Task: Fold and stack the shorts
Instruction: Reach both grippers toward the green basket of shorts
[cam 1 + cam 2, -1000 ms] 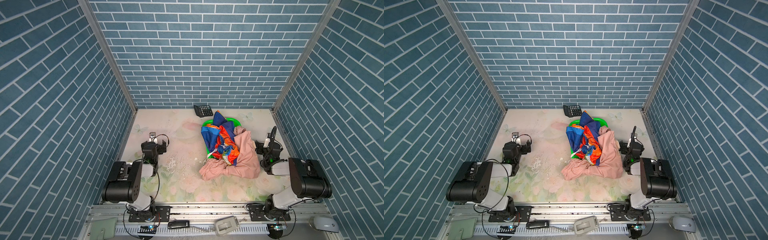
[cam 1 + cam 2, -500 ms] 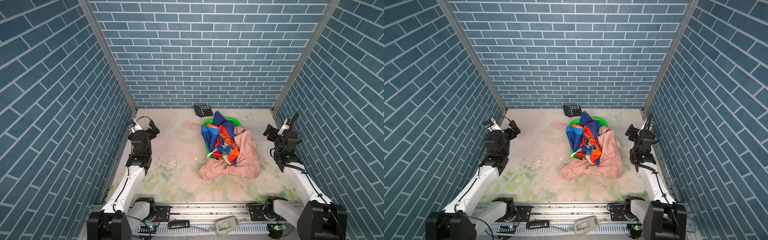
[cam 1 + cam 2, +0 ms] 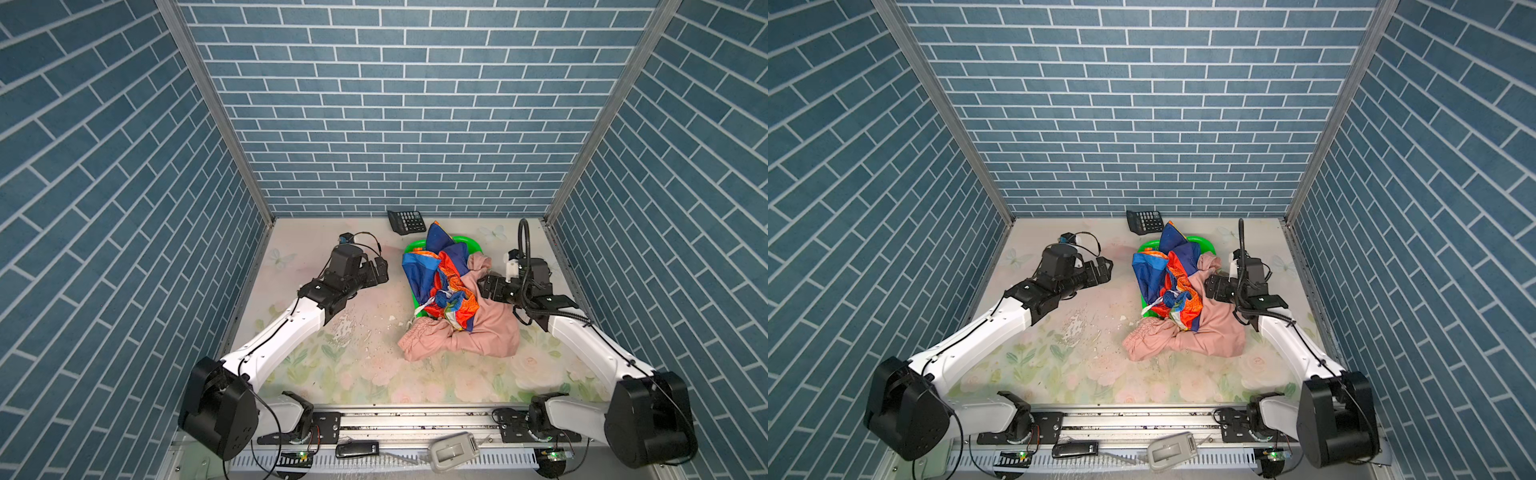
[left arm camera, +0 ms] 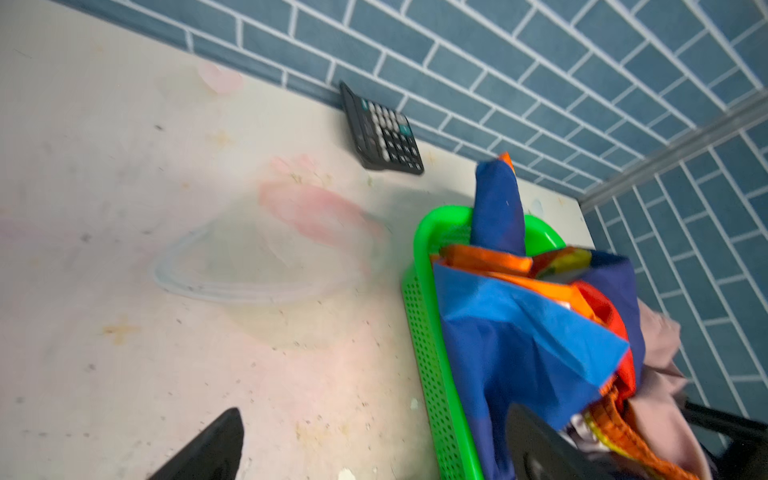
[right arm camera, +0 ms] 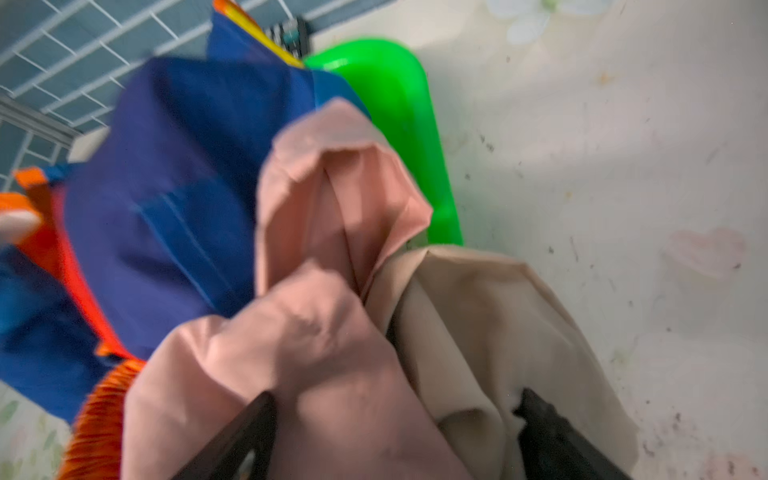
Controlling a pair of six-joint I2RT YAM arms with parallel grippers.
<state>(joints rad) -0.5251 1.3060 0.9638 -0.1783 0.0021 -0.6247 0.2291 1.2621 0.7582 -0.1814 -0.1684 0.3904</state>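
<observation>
Across my table [image 3: 332, 374], pink shorts [image 3: 490, 328] spill from the green basket [image 3: 469, 243], with rainbow shorts [image 3: 436, 270] on top and beige shorts [image 5: 478, 316] alongside. My right gripper [image 3: 485, 286] straddles pink and beige cloth, jaws wide. My left gripper [image 3: 381, 270] hangs wide, empty, near the basket.

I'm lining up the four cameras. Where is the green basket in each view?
In a top view: green basket right of centre, under the rainbow shorts.
In a top view: same spot.
Left wrist: its mesh wall faces the camera.
Right wrist: its smooth rim behind the pink shorts.
Shared landmark: black calculator behind the basket.
</observation>
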